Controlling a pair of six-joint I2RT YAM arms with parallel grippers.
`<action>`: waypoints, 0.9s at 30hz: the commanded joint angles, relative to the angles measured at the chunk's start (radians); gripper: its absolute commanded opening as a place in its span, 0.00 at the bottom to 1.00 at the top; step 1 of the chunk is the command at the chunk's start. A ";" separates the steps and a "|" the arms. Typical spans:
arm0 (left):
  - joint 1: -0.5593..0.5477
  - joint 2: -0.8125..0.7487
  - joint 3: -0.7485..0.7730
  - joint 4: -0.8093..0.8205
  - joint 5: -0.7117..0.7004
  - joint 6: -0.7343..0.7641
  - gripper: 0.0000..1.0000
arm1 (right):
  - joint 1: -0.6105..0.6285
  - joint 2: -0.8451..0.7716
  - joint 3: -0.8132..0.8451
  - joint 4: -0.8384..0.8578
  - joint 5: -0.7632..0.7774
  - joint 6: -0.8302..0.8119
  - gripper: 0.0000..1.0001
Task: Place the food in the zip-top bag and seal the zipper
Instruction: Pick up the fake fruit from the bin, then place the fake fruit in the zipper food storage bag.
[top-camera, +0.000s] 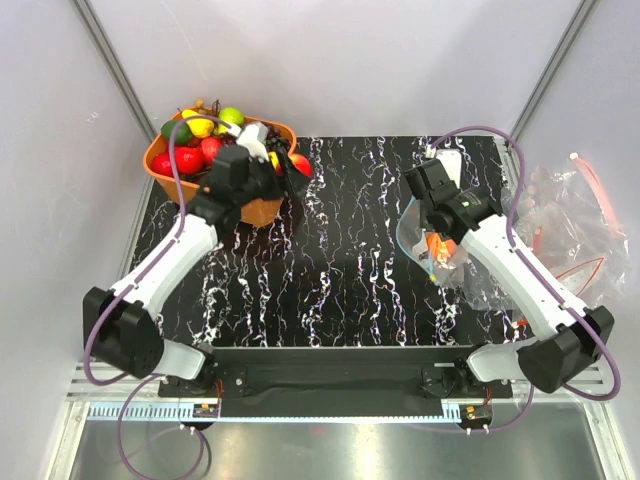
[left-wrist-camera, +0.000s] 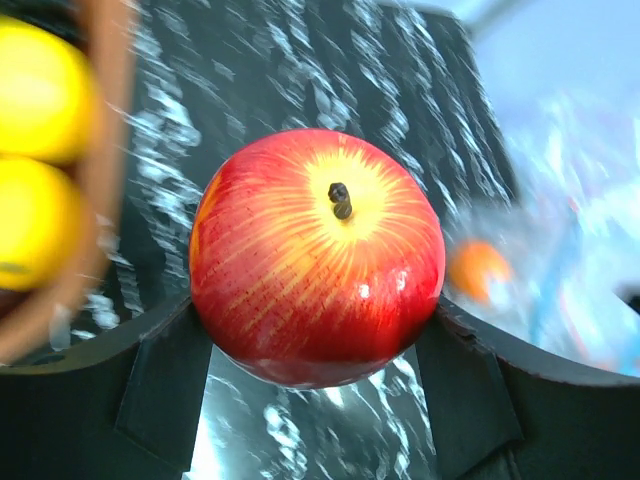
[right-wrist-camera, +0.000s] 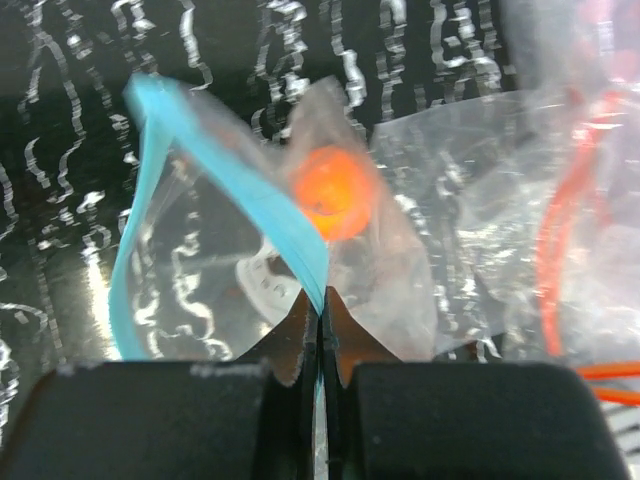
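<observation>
My left gripper (left-wrist-camera: 317, 315) is shut on a red and yellow apple (left-wrist-camera: 317, 250), one piece of the food, with a finger pressed on each side. It holds the apple above the marbled table, just right of the orange bowl (top-camera: 262, 210). In the top view the apple (top-camera: 301, 163) shows at the left gripper (top-camera: 288, 170). My right gripper (right-wrist-camera: 322, 300) is shut on the light blue zipper (right-wrist-camera: 275, 215) of the clear zip-top bag (right-wrist-camera: 200, 260), holding its mouth open. A small orange fruit (right-wrist-camera: 335, 192) lies inside the bag. From above, the right gripper (top-camera: 440, 255) and the bag (top-camera: 412, 235) are at the table's right.
The orange bowl's rim (left-wrist-camera: 100, 150) holds yellow fruits (left-wrist-camera: 40, 90), and from above also red and green fruit (top-camera: 200, 140). Crumpled clear bags with red-orange strips (top-camera: 570, 220) are piled at the right, beyond the black marbled mat (top-camera: 340, 250). One such strip (right-wrist-camera: 560, 235) lies beside the held bag.
</observation>
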 joint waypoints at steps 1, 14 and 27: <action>-0.077 -0.088 -0.078 0.148 0.028 -0.031 0.42 | 0.002 0.029 -0.007 0.097 -0.111 0.040 0.00; -0.380 0.002 -0.092 0.263 0.055 -0.016 0.41 | 0.002 0.060 -0.019 0.186 -0.278 0.047 0.00; -0.481 0.332 0.197 0.113 0.063 0.004 0.41 | 0.002 0.036 -0.013 0.170 -0.292 0.040 0.00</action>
